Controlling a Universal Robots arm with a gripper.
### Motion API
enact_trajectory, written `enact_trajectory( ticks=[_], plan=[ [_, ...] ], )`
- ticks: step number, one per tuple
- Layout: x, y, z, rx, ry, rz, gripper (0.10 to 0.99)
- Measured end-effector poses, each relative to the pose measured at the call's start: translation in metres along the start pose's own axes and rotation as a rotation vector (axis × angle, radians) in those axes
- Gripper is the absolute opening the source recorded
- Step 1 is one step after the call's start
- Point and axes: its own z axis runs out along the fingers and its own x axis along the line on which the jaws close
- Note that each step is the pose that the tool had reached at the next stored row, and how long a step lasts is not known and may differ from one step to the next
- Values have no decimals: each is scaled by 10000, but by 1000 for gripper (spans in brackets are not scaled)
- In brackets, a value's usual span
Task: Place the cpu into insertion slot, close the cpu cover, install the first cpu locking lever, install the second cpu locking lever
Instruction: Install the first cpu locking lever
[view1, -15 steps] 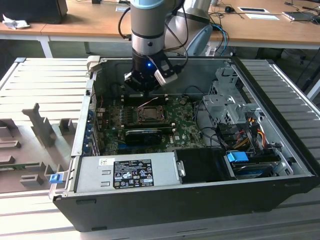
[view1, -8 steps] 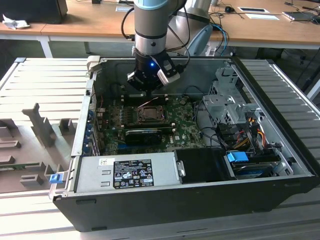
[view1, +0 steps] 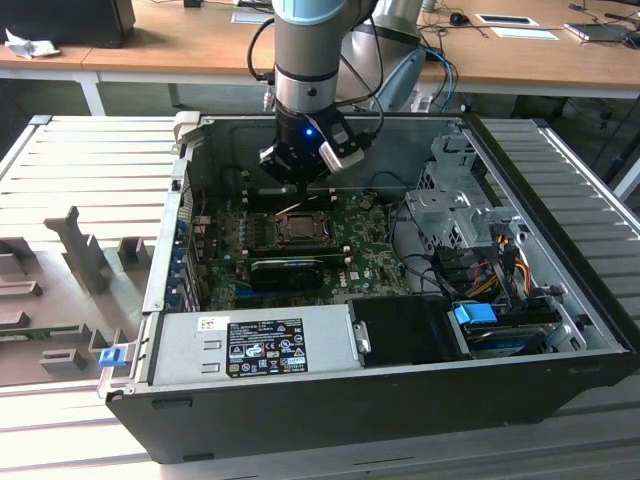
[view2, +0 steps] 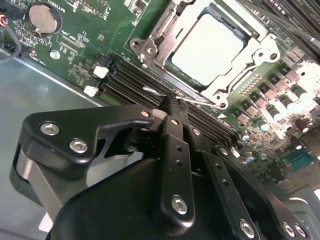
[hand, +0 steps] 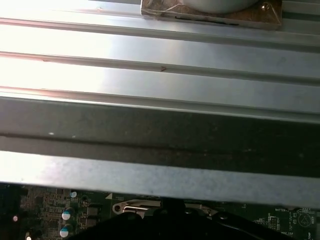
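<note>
Already the cpu (view2: 210, 47) lay seated in the insertion slot (view2: 176, 85) near the middle of the motherboard (view2: 95, 35), its pale face showing through the cpu cover (view2: 250, 52), which lay flat over it. The gripper (view2: 172, 107) stood just beside the socket's edge, fingers drawn together close beside the thin wire of a locking lever (view2: 155, 91). That lever looked springy, slim and slippery, best taken near its free end; the chip beneath seemed light, rigid and easily damaged.
</note>
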Motion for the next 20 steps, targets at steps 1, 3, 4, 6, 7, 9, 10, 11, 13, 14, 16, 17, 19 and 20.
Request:
enact_trajectory(
  ticks=[1,3,4,6,7,9,10,11,13,14,16,17,19,20],
  plan=[
    [-12,0,4,0,-1,10,106],
    [-32,-2,13,-1,-3,22,106],
    [-44,-3,21,-1,-4,27,106],
    [-60,-5,36,-1,-5,38,106],
    [-71,-6,48,0,-5,44,106],
    [-91,-9,74,0,-7,54,106],
    [-98,-11,85,0,-6,58,106],
    [-102,-12,96,-1,-7,60,106],
    [-106,-15,114,3,-7,61,106],
    [-108,-15,120,3,-7,62,106],
    [-110,-22,127,10,-5,62,106],
    [-112,-24,133,10,-6,61,106],
    [-118,-27,145,19,-6,61,106],
    [-125,-29,161,36,-4,62,106]
  ],
)
